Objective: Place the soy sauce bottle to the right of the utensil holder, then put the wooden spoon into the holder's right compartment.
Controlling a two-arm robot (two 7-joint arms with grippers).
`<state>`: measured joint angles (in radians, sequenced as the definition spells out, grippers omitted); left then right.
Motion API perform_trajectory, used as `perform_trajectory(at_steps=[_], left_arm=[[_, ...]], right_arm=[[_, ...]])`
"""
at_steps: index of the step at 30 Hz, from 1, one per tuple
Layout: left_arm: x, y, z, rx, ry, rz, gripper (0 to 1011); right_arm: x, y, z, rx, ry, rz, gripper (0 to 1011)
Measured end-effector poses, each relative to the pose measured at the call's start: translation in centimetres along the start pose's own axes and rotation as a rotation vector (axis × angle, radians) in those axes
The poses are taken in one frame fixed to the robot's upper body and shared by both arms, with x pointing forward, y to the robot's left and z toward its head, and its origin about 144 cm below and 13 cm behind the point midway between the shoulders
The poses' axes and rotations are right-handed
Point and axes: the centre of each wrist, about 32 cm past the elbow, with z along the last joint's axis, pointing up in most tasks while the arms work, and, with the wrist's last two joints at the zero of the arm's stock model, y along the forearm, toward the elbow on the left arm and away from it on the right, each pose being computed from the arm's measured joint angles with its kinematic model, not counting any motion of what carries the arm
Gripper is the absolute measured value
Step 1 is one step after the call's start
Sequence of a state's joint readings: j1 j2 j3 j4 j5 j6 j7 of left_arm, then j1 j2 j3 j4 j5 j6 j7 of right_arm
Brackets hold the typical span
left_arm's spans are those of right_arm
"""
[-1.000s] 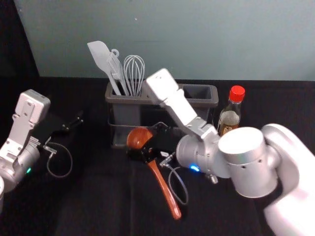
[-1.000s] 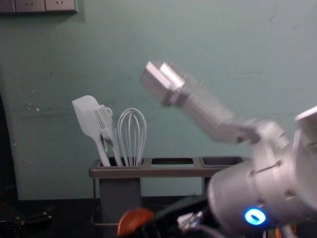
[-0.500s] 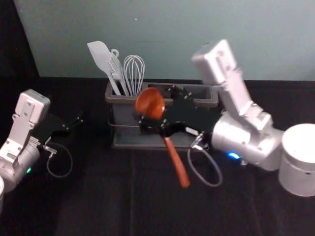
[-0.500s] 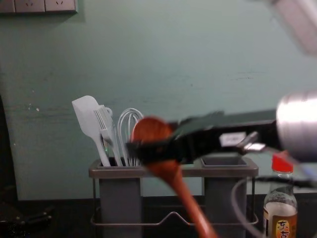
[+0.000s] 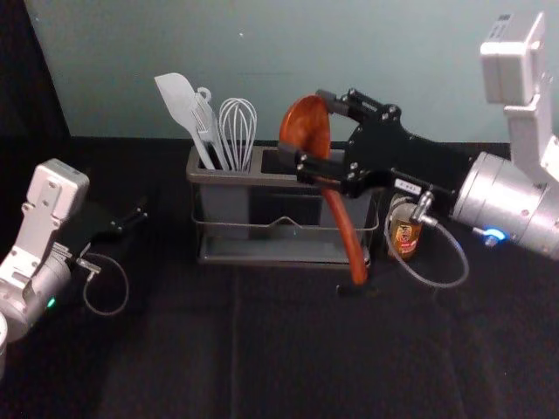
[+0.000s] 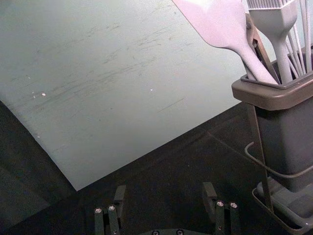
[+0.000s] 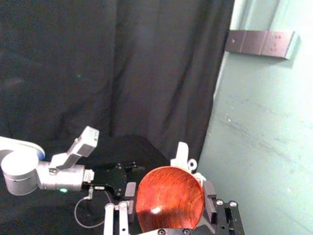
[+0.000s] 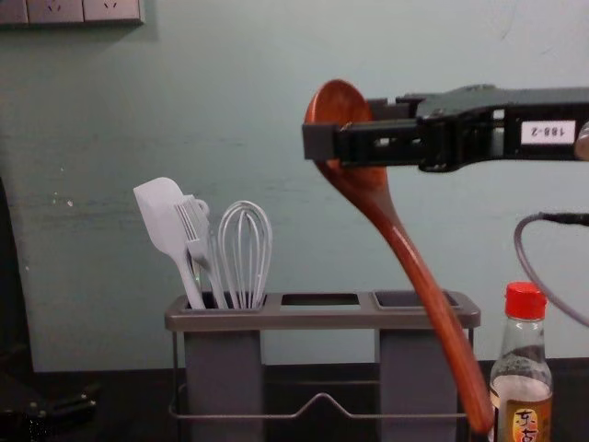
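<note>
My right gripper [image 5: 310, 127] is shut on the bowl of the wooden spoon [image 5: 346, 229], above the utensil holder [image 5: 225, 177]. In the chest view the right gripper [image 8: 350, 131] holds the spoon [image 8: 419, 269] tilted, its handle slanting down rightward across the front of the right compartment [image 8: 416, 368]. Between the fingers of the right gripper [image 7: 169, 191] in the right wrist view lies the bowl [image 7: 168, 198]. Right of the holder stands the soy sauce bottle [image 8: 523, 382], upright, red-capped. The left gripper [image 5: 138, 215] idles left of the holder; the left gripper [image 6: 165, 192] is open and empty.
A white spatula [image 8: 166, 221], a brush [image 8: 195, 230] and a whisk [image 8: 245, 253] fill the holder's left compartment. Behind the holder rises a green wall [image 5: 332, 52]. My right forearm and its cable [image 5: 445, 284] pass over the bottle's side.
The right gripper has risen and moved right with the spoon, which has lifted from in front of the holder to above it. The left arm has stayed still.
</note>
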<state>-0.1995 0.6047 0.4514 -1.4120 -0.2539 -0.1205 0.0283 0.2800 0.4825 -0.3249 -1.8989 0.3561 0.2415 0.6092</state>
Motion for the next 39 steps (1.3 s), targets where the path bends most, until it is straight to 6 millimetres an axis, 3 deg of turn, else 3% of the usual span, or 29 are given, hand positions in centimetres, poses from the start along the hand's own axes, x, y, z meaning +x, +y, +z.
perform_trajectory(at_steps=[12, 39], left_arm=[[0.0, 0.0, 0.0, 0.000, 0.000, 0.000, 1005], [0.0, 0.0, 0.0, 0.000, 0.000, 0.000, 1005]], right_arm=[[4.0, 0.8, -0.9, 0.056, -0.063, 0.035, 835], [8.0, 4.2, 0.1, 0.069, -0.082, -0.083, 835]])
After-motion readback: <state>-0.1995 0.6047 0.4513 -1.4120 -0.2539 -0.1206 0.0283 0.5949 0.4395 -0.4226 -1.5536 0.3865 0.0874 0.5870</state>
